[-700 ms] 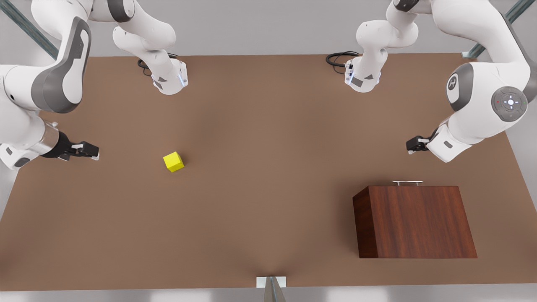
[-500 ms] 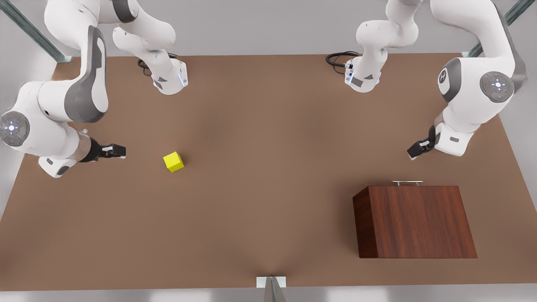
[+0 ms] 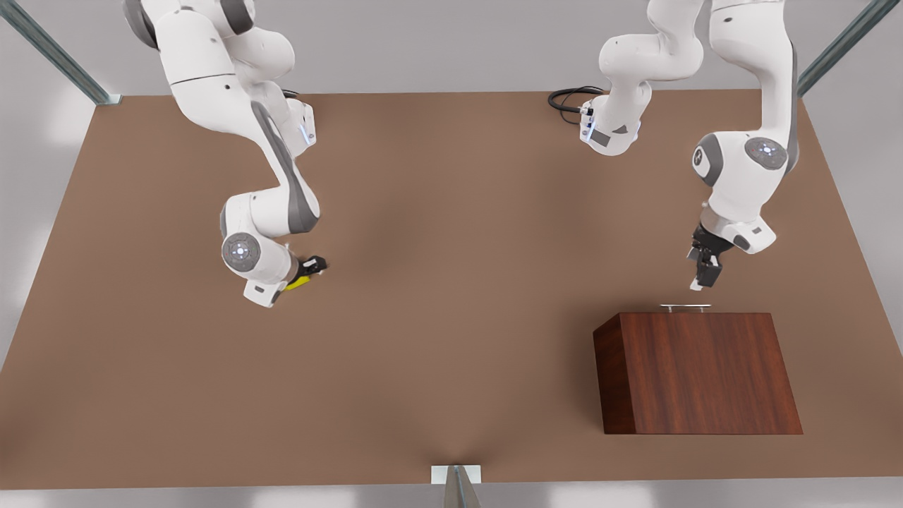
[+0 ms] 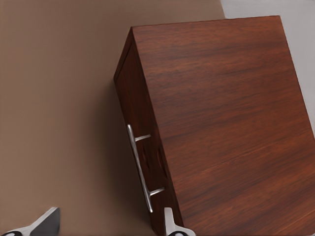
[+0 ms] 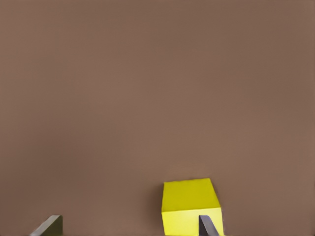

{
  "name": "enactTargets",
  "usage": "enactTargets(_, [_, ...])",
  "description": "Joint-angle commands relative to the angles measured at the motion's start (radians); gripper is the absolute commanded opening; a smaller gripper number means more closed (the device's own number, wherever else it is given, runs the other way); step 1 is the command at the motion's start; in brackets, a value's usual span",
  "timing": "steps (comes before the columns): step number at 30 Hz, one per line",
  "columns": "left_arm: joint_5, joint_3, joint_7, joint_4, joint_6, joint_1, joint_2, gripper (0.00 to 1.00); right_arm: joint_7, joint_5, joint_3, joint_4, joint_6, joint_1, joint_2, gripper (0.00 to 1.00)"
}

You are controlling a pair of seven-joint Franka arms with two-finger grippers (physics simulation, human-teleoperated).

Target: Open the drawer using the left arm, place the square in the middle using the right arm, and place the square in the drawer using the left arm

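bright yellow cube [image 5: 191, 204] on open worktop [image 3: 451, 339]; right gripper [image 3: 308, 271] jaws apart over it; left gripper [image 3: 703, 274] jaws apart near the handle [image 4: 140, 167].

The front view looks down from high up over the whole surface [image 3: 451, 367]. Each wrist view looks down from close, one at the drawer [image 4: 216, 123], one at the square [image 5: 191, 205].
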Motion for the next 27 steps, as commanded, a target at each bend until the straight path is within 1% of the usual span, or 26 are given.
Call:
enactTargets(1, [-0.002,0.0,-0.009,0.0,0.011,-0.001,0.008,1.0,-0.008,0.0,0.0,-0.001,0.01,-0.003,0.008,1.0])
enactTargets(4, [-0.032,0.0,-0.031,0.0,0.051,0.0,0.054,1.0,-0.068,0.0,-0.001,-0.002,0.033,-0.026,0.042,1.0])
enactTargets(6, [-0.046,0.001,-0.032,0.0,0.078,0.003,0.08,1.0,-0.117,-0.001,-0.003,-0.062,0.142,-0.032,0.056,1.0])
enactTargets(8, [-0.066,0.001,-0.032,0.0,0.109,0.01,0.108,1.0,-0.185,-0.001,-0.005,-0.062,0.14,-0.055,0.057,1.0])
enactTargets(12, [-0.081,0.009,-0.032,0.002,0.155,0.025,0.16,1.0,-0.185,-0.012,-0.005,-0.062,0.142,-0.055,0.072,1.0])
enactTargets(17, [-0.086,0.011,-0.032,0.002,0.177,0.025,0.195,1.0,-0.185,-0.012,-0.003,-0.083,0.142,-0.052,0.077,1.0])
enactTargets(19, [-0.086,0.011,-0.032,0.003,0.177,0.025,0.208,1.0,-0.186,-0.014,-0.003,-0.142,0.229,-0.052,0.085,1.0])
enactTargets(22, [-0.089,0.011,-0.032,0.003,0.183,0.026,0.221,1.0,-0.217,-0.012,-0.003,-0.2,0.312,-0.052,0.091,1.0])
enactTargets(27, [-0.103,0.011,-0.032,0.0,0.166,0.026,0.218,1.0,-0.217,-0.012,-0.003,-0.235,0.314,-0.051,0.082,1.0])
